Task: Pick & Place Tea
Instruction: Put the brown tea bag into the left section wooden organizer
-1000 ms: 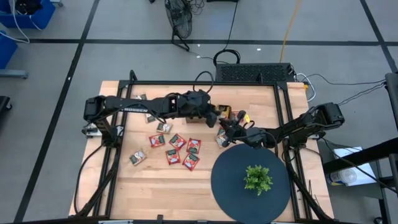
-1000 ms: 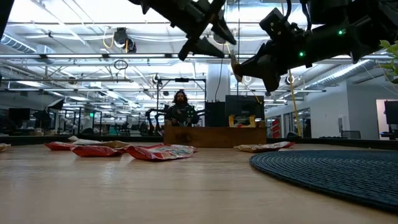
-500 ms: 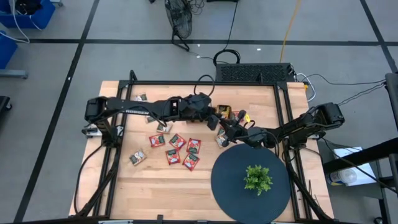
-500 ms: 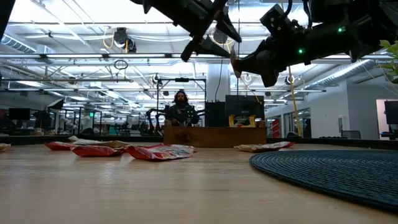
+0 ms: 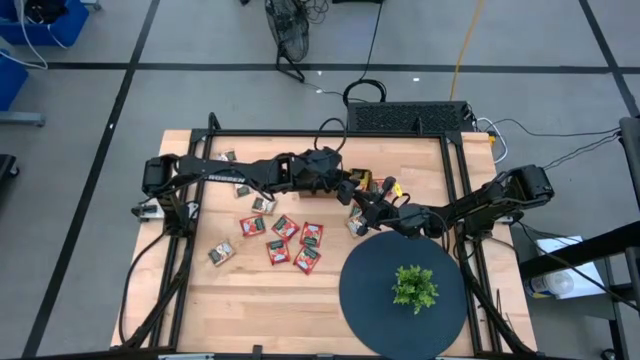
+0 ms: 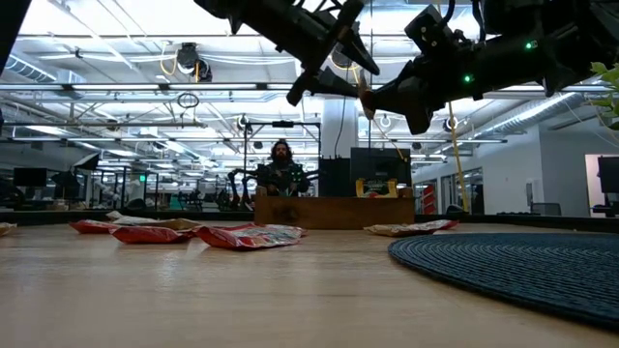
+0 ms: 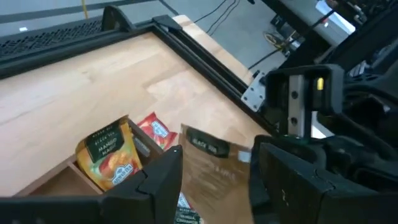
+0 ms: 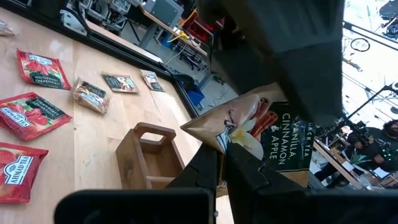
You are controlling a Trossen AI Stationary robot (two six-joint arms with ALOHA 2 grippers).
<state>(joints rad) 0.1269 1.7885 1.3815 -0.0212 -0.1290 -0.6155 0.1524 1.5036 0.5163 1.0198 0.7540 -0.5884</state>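
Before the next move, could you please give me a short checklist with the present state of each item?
1. Right gripper holding a sachet: ok, its fingers are shut on the corner of a cinnamon-apple sachet.
2. Left gripper ready to take it: ok, its fingers are open, with the sachet between them.
3. Both grippers raised off the table: ok, the low view shows them well above the wood.
4. Tray within reach: ok, it sits just below the two grippers.
5. Free slot in the tray: cannot tell; some slots already hold sachets.
6. Loose sachets left to sort: not ok, several remain on the table.
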